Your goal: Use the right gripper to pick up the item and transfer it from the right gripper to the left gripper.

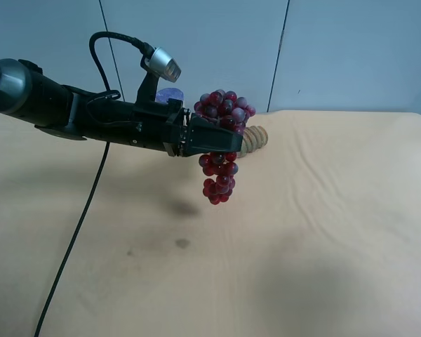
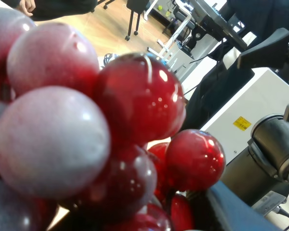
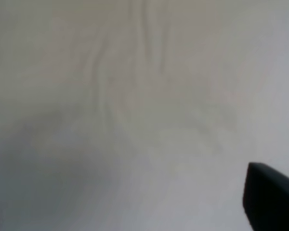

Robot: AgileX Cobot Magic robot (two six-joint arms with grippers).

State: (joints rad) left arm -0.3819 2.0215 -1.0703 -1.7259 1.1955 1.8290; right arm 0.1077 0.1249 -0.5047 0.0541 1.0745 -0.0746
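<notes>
**Item 1: left gripper** (image 1: 228, 144). On a long black arm that enters the exterior high view from 9 o'clock and reaches nearly level toward the centre. A silver wrist camera (image 1: 163, 64) stands above it and a black cable (image 1: 77, 232) drops away toward 7 o'clock. The jaws are clamped tight on the grapes, gripping the middle of the bunch.

**Item 2: grapes** (image 1: 219, 175). Dark red and purple, held clear of the table (image 1: 323, 210). One cluster bulges above the jaws and a tail hangs toward 6 o'clock. In the left wrist view the berries (image 2: 111, 125) fill the left and lower middle of the frame.

**Item 3: right gripper** (image 3: 132, 207). Not seen in the exterior view. Its dark fingertips (image 3: 269, 197) are spread wide and hold nothing, with only pale, blurred cloth between them.

**Item 4: ridged tan roll** (image 1: 255, 138). On the table at 3 o'clock of the bunch, behind it.

**Item 5: blue object** (image 1: 170, 95). Possibly a cap, mostly hidden behind the arm.
</notes>
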